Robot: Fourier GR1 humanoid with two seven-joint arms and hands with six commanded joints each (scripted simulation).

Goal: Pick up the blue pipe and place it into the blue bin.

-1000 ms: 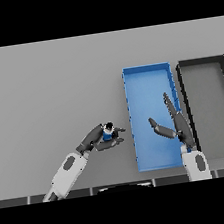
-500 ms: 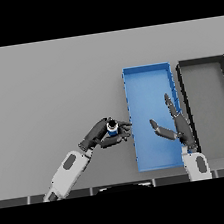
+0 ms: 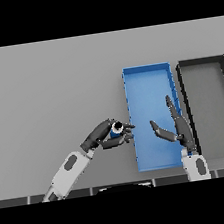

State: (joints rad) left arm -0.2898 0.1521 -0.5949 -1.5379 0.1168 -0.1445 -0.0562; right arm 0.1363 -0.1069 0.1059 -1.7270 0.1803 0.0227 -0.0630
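The blue pipe (image 3: 117, 129) is a short blue tube with a pale open end. My left hand (image 3: 103, 136) is curled around it, holding it just left of the blue bin's (image 3: 145, 81) left wall, with the fingertips reaching over that wall. My right hand (image 3: 177, 126) hovers open over the bin's near right part, fingers straight and thumb spread toward the left. The bin is a long blue tray lying right of centre on the grey table.
A black bin (image 3: 201, 62) of the same shape lies directly right of the blue one, their long walls side by side. The grey table (image 3: 50, 92) stretches wide to the left and far side.
My left hand has carried the pipe rightward, from some way left of the blue bin to its left wall. The right hand has stayed over the bin, shifting slightly.
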